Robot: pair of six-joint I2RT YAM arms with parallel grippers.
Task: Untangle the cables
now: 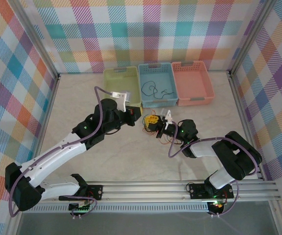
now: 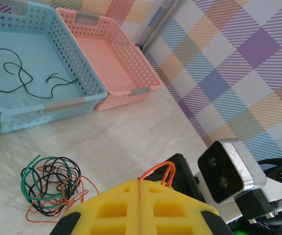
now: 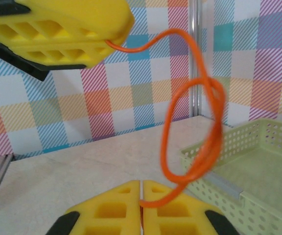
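A loose knot of black, green and orange cables (image 2: pixel 50 188) lies on the pale tabletop. One orange cable (image 3: pixel 199 132) is lifted out of it and hangs in a twisted loop between both grippers. My left gripper (image 2: pixel 141 188) is shut on one end of that orange cable (image 2: pixel 158 172), its yellow fingers (image 3: pixel 58 29) pressed together. My right gripper (image 3: pixel 141 193) is shut on the other end, just below and close by. In the top view the left gripper (image 1: pixel 139 108) and right gripper (image 1: pixel 158 130) meet mid-table in front of the baskets.
Three baskets stand in a row at the back: green (image 1: pixel 123 85), blue (image 1: pixel 156 83) and pink (image 1: pixel 192 82). A single black cable (image 2: pixel 18 78) lies in the blue one. Checkered walls close in both sides and the back. The right arm's wrist camera (image 2: pixel 229 169) sits close to the left fingers.
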